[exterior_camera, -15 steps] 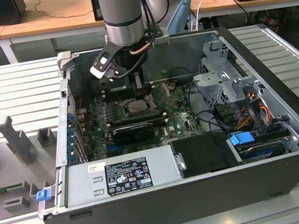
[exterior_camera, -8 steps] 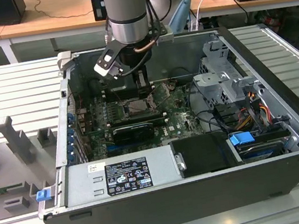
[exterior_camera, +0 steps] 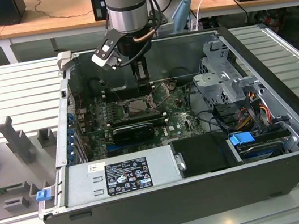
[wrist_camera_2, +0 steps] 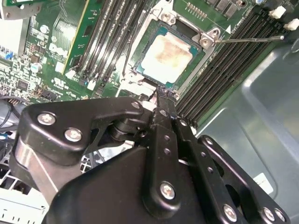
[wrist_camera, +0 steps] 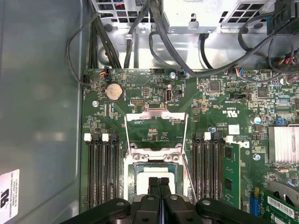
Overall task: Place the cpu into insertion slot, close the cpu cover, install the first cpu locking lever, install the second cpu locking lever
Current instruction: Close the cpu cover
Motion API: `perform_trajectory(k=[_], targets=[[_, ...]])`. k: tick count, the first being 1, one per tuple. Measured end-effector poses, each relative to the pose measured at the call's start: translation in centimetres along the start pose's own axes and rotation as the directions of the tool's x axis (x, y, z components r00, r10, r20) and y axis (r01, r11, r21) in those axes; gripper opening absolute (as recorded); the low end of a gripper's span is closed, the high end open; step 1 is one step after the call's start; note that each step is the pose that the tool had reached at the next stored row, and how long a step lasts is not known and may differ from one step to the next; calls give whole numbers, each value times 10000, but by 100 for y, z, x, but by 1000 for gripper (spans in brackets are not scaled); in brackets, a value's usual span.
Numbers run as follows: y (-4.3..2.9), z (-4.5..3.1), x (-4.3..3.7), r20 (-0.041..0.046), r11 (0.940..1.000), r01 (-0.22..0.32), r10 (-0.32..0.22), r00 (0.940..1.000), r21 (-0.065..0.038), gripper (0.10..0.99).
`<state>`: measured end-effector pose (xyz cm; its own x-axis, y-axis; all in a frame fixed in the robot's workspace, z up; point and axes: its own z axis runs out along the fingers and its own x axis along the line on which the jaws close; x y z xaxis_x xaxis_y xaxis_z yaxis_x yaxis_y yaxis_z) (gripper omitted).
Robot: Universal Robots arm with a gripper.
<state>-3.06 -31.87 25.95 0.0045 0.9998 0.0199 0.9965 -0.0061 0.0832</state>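
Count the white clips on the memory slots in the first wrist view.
4. Two white clips sit on the case wall's side of the insertion slot; two more on its opposite side. The gripper hides the memory slots' other ends, so more may exist.

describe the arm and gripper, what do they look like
The arm is a silver-grey cylinder. The gripper is matte black: flat linkage plates joined by silver screws, tapering to two narrow fingers. Black cables loop beside the wrist, and a small white-and-black module sits at its side.
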Motion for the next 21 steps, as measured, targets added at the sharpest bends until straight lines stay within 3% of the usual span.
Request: perform_trajectory(k=[13,16,21], targets=[[-1,-4,0,2,10000,1,-1,10000,2,106],[4,-48,1,-1,10000,0,0,10000,0,106],[127,-39,2,0,10000,0,0,10000,1,106]])
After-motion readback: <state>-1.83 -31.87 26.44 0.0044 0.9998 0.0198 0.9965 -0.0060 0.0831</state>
